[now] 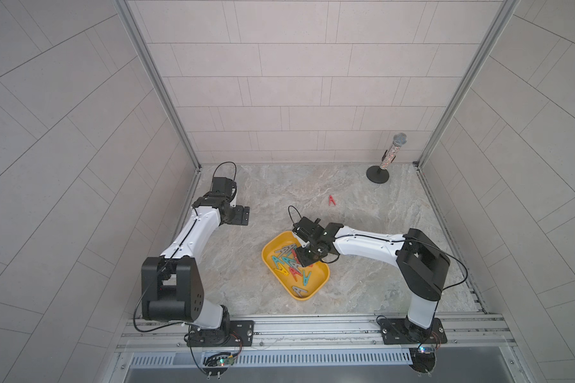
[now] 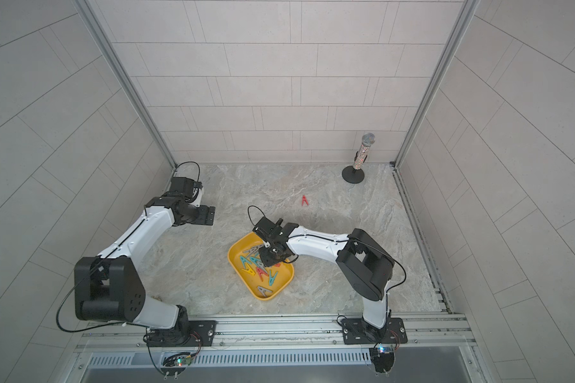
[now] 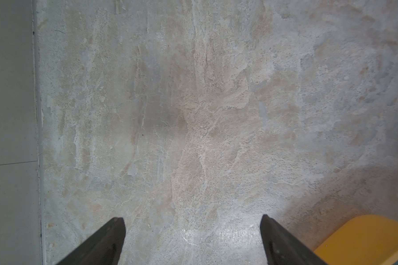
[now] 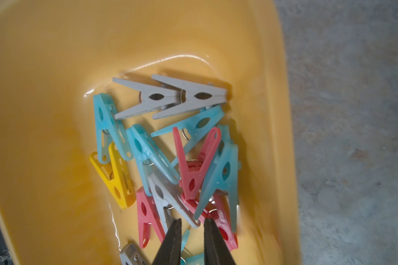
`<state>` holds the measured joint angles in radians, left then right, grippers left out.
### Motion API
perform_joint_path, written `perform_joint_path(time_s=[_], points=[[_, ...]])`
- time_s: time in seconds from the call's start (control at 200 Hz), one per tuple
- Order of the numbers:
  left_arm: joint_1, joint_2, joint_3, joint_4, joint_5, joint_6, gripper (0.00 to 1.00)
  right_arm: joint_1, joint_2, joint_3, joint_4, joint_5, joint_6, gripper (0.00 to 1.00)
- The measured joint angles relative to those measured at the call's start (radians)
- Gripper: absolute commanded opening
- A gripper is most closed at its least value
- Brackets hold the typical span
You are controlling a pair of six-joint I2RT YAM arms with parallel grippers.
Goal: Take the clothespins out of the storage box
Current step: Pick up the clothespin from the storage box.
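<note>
**Right gripper deep in the peg pile, jaws almost together**

The small A-shaped plastic clothespins (image 4: 193, 169), teal, red, grey and one yellow, lie tangled in a heap inside the shallow yellow plastic storage box (image 4: 55, 91), which sits mid-desk towards the front. The right gripper (image 4: 190, 221) is right at the heap, pointing down into the box, and its jaws stand only a narrow slot apart. One leg of a grey plastic clothespin (image 4: 168, 202) runs lengthwise straight into that slot, with red pegs on either side. Whether it's actually pinched, I can't tell. The lift, I'd judge, has to free that leg from its neighbours. One red plastic clothespin (image 1: 331, 200) lies out on the marble-patterned desk (image 1: 279, 199), beyond the box. The left gripper (image 3: 191, 218) hangs well apart, spread wide and empty, so the right arm is nearer by far.
</note>
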<state>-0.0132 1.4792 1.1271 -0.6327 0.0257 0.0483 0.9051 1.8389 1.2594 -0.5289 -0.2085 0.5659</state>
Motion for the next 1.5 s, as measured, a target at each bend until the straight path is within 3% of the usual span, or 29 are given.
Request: perform_joint_path(time_s=[0.63,0.971,1.111,1.501], points=[[0.000,-0.002,0.000,0.000,-0.002,0.000,1.00,0.000,0.079,0.051,-0.022,0.015,0.012,0.21],[0.000,-0.002,0.000,0.000,-0.002,0.000,1.00,0.001,0.077,0.051,-0.022,0.019,0.018,0.08],[0.000,-0.002,0.000,0.001,-0.002,0.000,1.00,0.005,0.050,0.047,-0.038,0.031,0.018,0.00],[0.000,-0.002,0.000,0.000,0.000,0.000,1.00,0.020,-0.117,-0.014,-0.014,0.031,-0.020,0.00]])
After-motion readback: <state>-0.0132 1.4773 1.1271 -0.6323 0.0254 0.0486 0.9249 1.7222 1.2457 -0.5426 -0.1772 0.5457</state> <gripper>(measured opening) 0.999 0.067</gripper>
